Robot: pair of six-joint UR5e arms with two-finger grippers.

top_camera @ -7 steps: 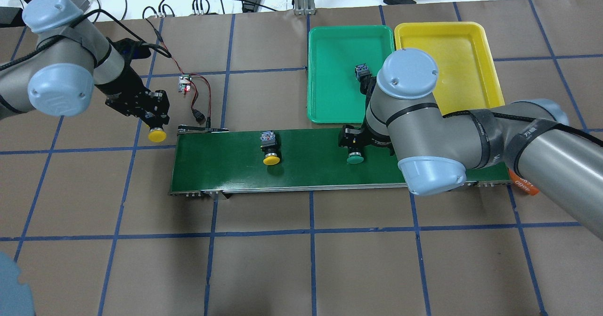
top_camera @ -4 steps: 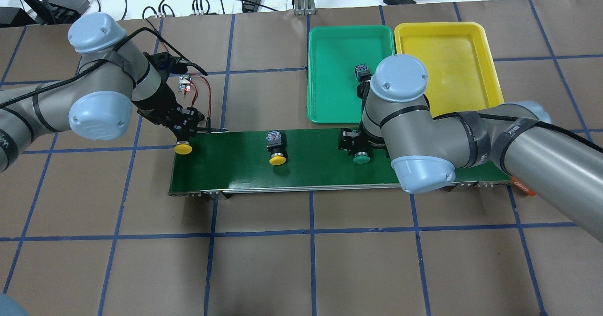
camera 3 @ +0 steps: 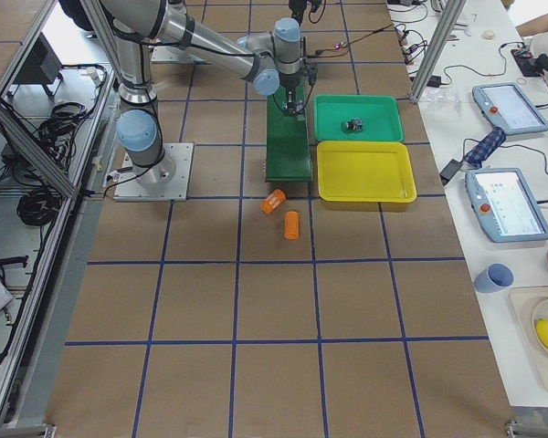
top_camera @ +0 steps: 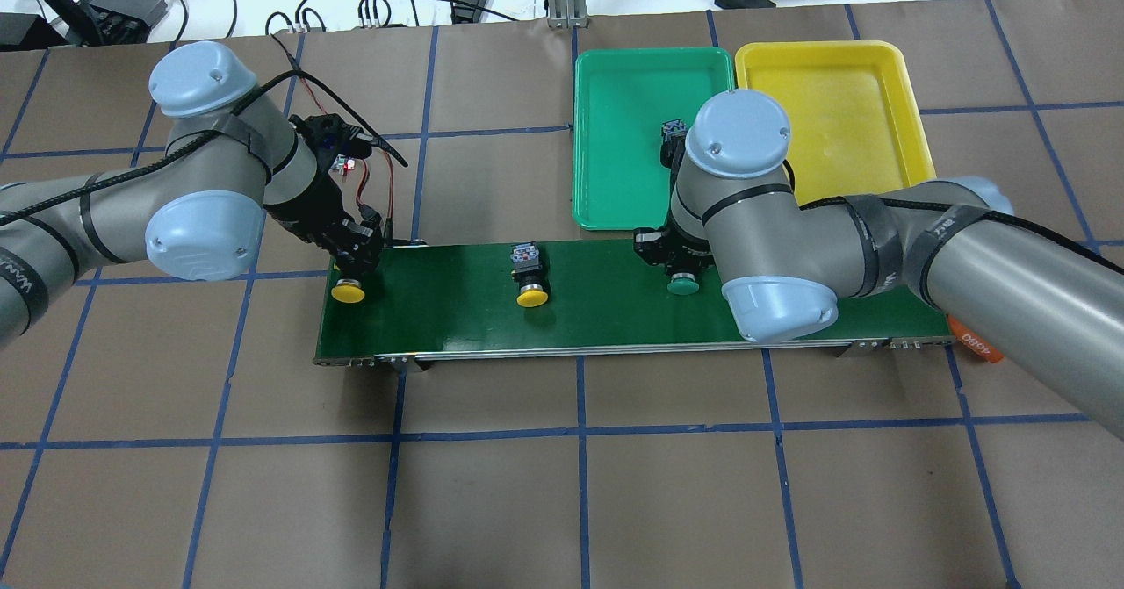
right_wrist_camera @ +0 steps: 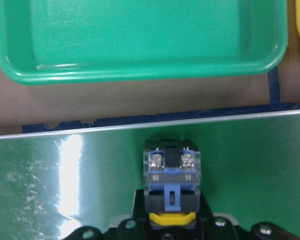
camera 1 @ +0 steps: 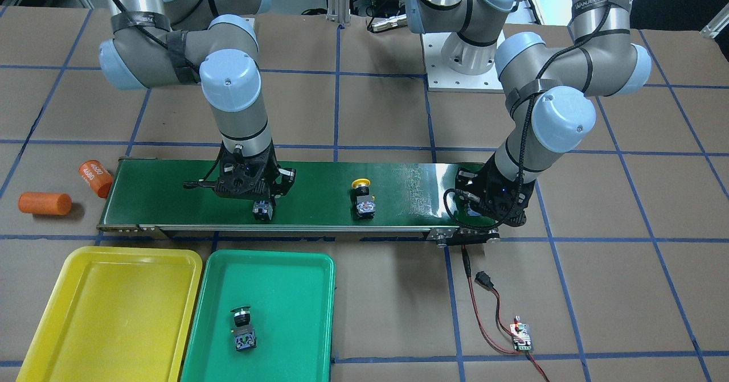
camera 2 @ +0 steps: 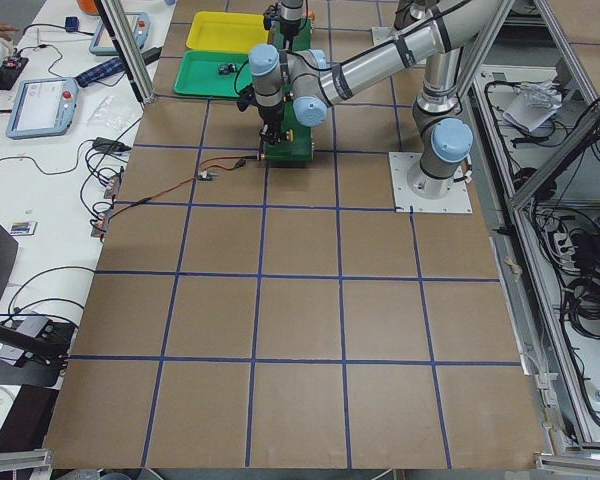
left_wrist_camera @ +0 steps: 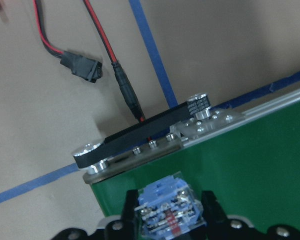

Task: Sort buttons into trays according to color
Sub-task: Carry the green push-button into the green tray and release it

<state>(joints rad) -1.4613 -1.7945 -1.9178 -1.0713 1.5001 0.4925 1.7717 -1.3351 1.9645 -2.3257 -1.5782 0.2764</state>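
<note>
At the left end of the belt (top_camera: 439, 317), my left gripper (top_camera: 354, 266) pinches a yellow button (top_camera: 349, 290), feeding it on, I reckon; right gripper (top_camera: 678, 266) squeezes the green button (top_camera: 682, 287) on the belt beside the green tray (top_camera: 615, 211), its likely home

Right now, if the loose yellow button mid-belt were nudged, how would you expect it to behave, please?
The loose yellow button seems to lie on its side on the belt, so its squarish contact block should keep it from rolling; it would likely slide or pivot. It looks like small rigid plastic, so probably light and stiff.
</note>
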